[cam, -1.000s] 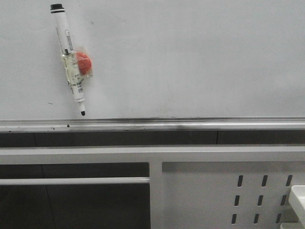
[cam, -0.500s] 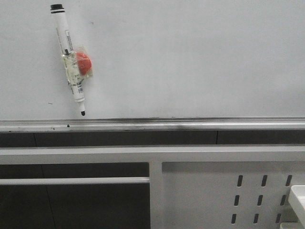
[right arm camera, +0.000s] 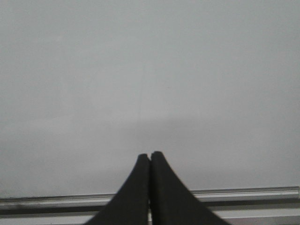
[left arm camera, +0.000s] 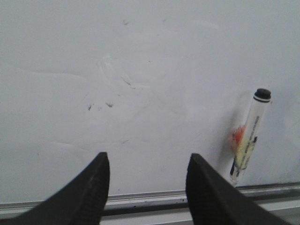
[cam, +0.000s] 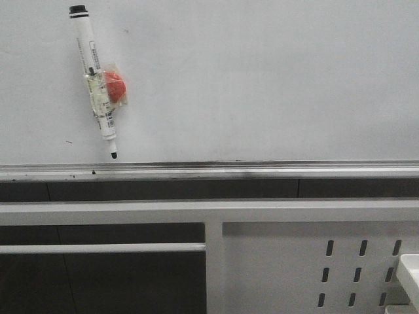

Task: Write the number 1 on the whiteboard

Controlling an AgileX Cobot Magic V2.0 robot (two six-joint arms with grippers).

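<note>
Nothing has moved since the earlier frames: the marker (cam: 95, 80) with its red magnet (cam: 115, 87) hangs on the whiteboard (cam: 262, 78) at about ten o'clock in the front view, tip down near the silver rail (cam: 262, 171). No number 1 is visible on the board. Facing the board, the left gripper (left arm camera: 147, 180) has its jaws spread and empty, while the right gripper (right arm camera: 150, 180) has its fingertips pressed together.

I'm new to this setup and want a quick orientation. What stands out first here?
A white marker with a red magnet hangs tilted at the whiteboard's upper left, tip down above the silver rail. No number 1 is drawn yet. The left gripper is open, the right gripper shut.
</note>
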